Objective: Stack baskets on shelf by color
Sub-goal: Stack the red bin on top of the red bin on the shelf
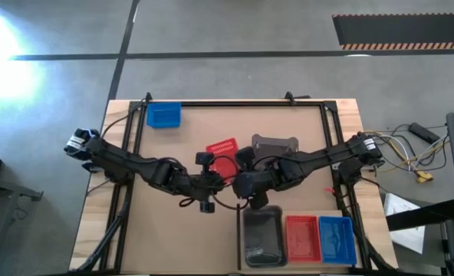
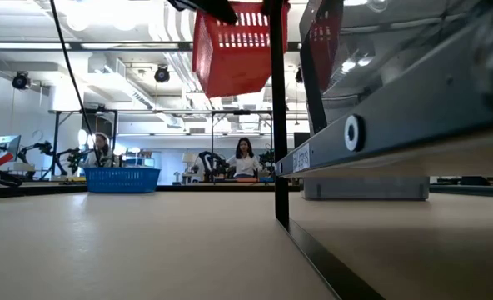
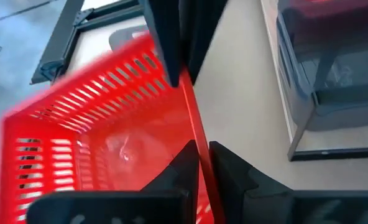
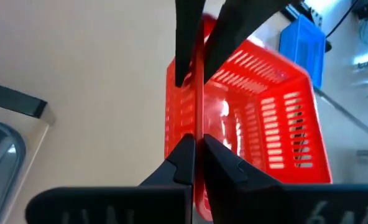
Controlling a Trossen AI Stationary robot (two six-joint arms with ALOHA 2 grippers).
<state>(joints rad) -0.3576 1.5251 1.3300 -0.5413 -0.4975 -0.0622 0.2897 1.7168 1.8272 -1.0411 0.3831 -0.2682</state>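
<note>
A red basket (image 1: pixel 223 150) hangs in the air over the middle of the table, tilted in the low view (image 2: pixel 232 48). My left gripper (image 1: pixel 214 176) comes in from the table's left and my right gripper (image 1: pixel 235 173) from the right. Both are shut on the same wall of it. On the shelf (image 1: pixel 311 208) at the near right stand a grey basket (image 1: pixel 263 236), a red basket (image 1: pixel 302 238) and a blue basket (image 1: pixel 336 238), side by side on their bottoms. My left gripper pinches one side wall of the red basket at its rim (image 3: pixel 195 134), one finger inside the basket and one outside. Its fingers slant down from the table's left. The basket is lifted clear and tilted. My right gripper pinches the same wall at its rim (image 4: pixel 197 118), one finger inside and one outside, a short way along from the left gripper's fingers (image 4: pixel 185 43). Its fingers slant down from the table's right.
Another grey basket (image 1: pixel 274 143) sits on the table just beyond the grippers. A blue basket (image 1: pixel 164 115) stands at the far left corner. A black frame (image 1: pixel 235 103) runs round the table, and the shelf's dark edge (image 2: pixel 313 250) rises beside the open tabletop.
</note>
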